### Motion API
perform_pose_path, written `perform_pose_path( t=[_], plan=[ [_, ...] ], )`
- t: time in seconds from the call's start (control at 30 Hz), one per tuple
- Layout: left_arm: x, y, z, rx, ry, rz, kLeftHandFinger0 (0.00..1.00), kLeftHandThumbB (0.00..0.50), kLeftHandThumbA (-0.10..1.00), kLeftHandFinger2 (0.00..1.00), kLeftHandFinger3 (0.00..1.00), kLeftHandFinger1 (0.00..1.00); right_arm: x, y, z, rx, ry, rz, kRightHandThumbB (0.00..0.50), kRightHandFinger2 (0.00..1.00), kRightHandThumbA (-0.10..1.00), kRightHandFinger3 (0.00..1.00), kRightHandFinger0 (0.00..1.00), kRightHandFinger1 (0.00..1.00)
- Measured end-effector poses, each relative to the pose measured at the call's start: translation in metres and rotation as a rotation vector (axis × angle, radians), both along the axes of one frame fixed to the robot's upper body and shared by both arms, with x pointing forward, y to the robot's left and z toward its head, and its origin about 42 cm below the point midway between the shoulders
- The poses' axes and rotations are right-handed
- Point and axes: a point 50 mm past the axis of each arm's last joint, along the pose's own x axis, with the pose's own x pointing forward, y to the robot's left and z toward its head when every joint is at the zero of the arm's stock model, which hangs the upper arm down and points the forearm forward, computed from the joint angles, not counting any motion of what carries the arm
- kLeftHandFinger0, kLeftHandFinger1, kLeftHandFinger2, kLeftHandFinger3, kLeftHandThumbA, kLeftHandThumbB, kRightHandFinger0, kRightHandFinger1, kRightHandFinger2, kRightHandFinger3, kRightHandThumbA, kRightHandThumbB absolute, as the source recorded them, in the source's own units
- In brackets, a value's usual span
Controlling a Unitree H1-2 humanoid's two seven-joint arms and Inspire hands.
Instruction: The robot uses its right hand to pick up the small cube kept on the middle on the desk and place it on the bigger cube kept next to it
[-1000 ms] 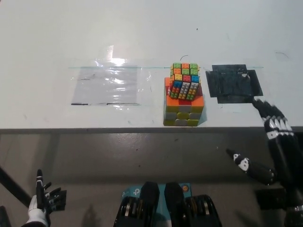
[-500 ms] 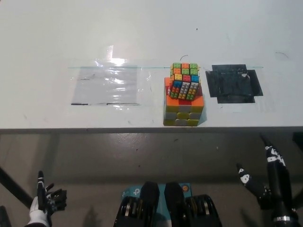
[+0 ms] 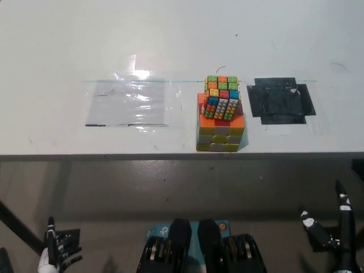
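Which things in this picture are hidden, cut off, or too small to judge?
- Bigger cube, head view: its top face is mostly hidden by the small cube on it.
- Right robot hand, head view: cut off by the bottom right edge; only spread fingers show.
- Left robot hand, head view: small, cut off at the bottom edge; its grip state is unclear.
- Black patch on the desk: its material cannot be told.

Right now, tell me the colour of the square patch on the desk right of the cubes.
Black patch, seen in the head view.
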Motion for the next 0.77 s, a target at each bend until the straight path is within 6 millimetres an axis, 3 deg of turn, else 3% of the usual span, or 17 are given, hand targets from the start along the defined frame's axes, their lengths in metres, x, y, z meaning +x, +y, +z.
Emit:
perform_pose_path(
  t=[0.1,0.2,0.37,0.43,0.57,0.77],
  plan=[
    [-0.009,-0.002,-0.006,0.000,0.019,0.000,0.63,0.138,1.00,0.73,0.88,0.63,-0.004,-0.003,-0.004,0.055,0.017,-0.025,0.107,1.00,0.70,1.00,1.00,1.00],
    [-0.013,-0.005,-0.007,-0.003,0.020,-0.006,0.65,0.144,1.00,0.79,0.92,0.66,-0.007,-0.007,-0.007,0.101,0.039,-0.051,0.079,1.00,0.66,1.00,1.00,1.00],
    [-0.011,-0.005,-0.005,-0.003,0.011,-0.008,0.69,0.157,1.00,0.78,0.93,0.67,-0.012,-0.008,-0.010,0.165,0.064,-0.075,0.071,1.00,0.66,1.00,1.00,1.00],
    [-0.011,-0.005,-0.005,-0.003,0.011,-0.008,0.66,0.146,1.00,0.76,0.90,0.64,-0.013,-0.008,-0.011,0.178,0.071,-0.077,0.070,1.00,0.66,1.00,1.00,1.00],
    [-0.012,-0.006,-0.006,-0.005,0.012,-0.005,0.72,0.151,1.00,0.79,0.85,0.70,-0.019,-0.007,-0.013,0.197,0.085,-0.081,0.075,1.00,0.69,1.00,1.00,1.00],
    [-0.013,-0.007,-0.008,-0.007,0.016,-0.006,0.67,0.161,1.00,0.81,0.86,0.68,-0.022,-0.008,-0.014,0.211,0.099,-0.088,0.069,1.00,0.68,1.00,1.00,1.00]
  ],
)
